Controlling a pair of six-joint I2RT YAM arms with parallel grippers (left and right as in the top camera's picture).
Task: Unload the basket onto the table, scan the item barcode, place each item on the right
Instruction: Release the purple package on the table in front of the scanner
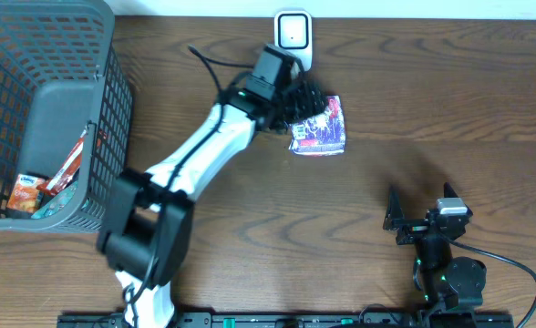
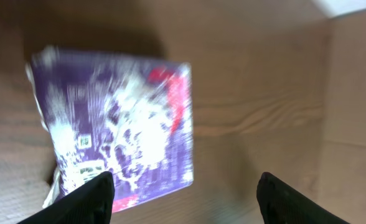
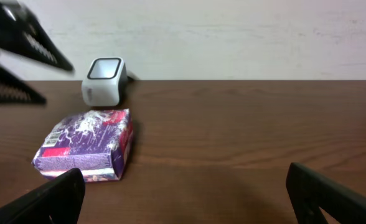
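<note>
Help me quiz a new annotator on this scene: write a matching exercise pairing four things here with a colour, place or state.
Things:
1. basket
2. scanner
3. packet
4. right claw

Descriptions:
a. open, holding nothing
b. purple, lying flat
c. grey mesh, far left
d. white, at the far edge

Pairs: 1-c, 2-d, 3-b, 4-a

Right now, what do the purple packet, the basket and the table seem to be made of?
Packet: probably glossy plastic film or coated card; its printed purple surface seems to shine. Basket: looks like moulded grey plastic, matte, with open grid walls. Table: wood or wood-look laminate, brown with visible grain and a slight sheen; which one, I cannot tell.
</note>
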